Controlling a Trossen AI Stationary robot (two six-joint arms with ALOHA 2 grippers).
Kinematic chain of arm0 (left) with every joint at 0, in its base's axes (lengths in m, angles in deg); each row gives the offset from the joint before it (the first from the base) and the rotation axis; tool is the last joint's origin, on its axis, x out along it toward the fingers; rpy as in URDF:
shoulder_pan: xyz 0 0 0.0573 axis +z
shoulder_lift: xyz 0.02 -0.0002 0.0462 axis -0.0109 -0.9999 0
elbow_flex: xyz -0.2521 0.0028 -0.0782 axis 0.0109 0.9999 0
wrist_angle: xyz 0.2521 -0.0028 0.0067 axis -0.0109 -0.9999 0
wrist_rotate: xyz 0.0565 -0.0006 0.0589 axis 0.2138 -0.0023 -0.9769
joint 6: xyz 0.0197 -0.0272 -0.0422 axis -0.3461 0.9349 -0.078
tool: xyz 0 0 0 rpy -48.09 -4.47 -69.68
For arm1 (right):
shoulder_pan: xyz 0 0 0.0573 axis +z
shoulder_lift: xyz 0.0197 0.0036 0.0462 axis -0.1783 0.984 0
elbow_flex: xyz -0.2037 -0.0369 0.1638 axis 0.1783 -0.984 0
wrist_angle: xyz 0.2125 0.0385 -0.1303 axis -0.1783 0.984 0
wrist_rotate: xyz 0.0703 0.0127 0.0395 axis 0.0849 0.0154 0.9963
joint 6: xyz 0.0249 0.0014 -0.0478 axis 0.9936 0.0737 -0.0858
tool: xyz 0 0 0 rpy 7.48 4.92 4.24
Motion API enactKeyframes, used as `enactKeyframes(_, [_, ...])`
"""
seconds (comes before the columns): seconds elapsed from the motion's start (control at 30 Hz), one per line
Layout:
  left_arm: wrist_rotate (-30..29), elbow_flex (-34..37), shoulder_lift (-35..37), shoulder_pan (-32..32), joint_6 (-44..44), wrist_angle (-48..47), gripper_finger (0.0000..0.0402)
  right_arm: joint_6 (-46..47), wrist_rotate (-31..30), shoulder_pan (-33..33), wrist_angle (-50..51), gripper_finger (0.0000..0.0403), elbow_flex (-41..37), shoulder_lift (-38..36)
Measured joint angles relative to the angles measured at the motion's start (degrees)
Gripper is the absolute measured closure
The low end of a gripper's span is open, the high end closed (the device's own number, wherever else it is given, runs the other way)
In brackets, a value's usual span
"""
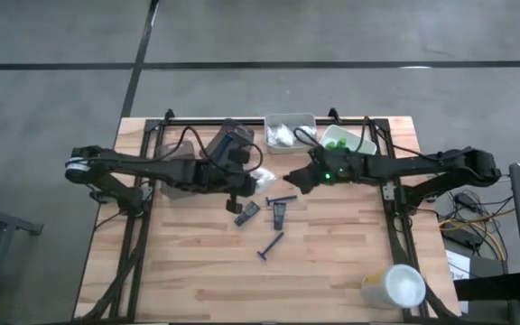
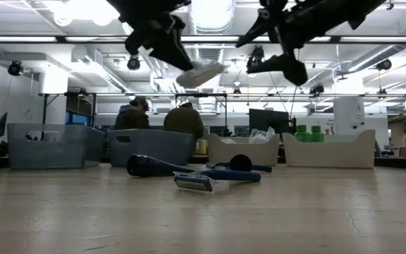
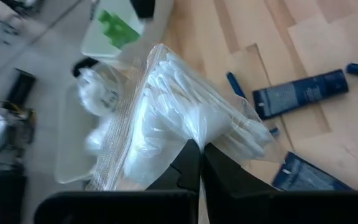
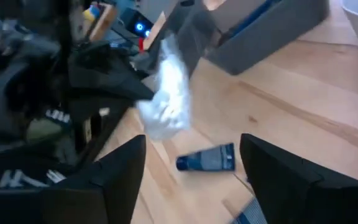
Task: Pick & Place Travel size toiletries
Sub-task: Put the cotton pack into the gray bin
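1. The left gripper [image 3: 199, 163] is clenched on a corner of a white crinkly packet [image 3: 166, 118], which hangs in the air above the middle of the table [image 1: 197, 289], just short of the far-edge trays.
2. The right gripper [image 4: 191, 168] hovers close by with its fingers spread and nothing between them.
3. The packet looks light, soft and slippery; it sags from the pinch, so I'd guess a grip on the sealed edge is safest, since the film could slide out.
4. The white tray [image 1: 289, 120] at the far edge already holds similar packets.
5. Dark flat tubes [image 1: 247, 213] and a blue razor [image 1: 271, 245] lie mid-table; these look stiff and low, best taken across their narrow width.
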Motion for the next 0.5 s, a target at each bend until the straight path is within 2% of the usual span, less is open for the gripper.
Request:
enactKeyframes(0.17, [-3.7,-1.3,0.0,-0.6,-0.8,0.6,0.0394,0.5,6.8,-2.1,-11.1,0.0131,0.0,4.4])
enactKeyframes(0.27, [-4.0,-1.7,0.0,-0.7,-0.8,1.1,0.0394,1.5,7.9,-2.4,-17.9,0.0129,0.0,7.1])
enactKeyframes(0.5, [-4.6,-1.9,0.0,-1.0,-0.1,1.6,0.0394,2.2,8.2,-3.4,-17.8,0.0159,2.4,12.2])
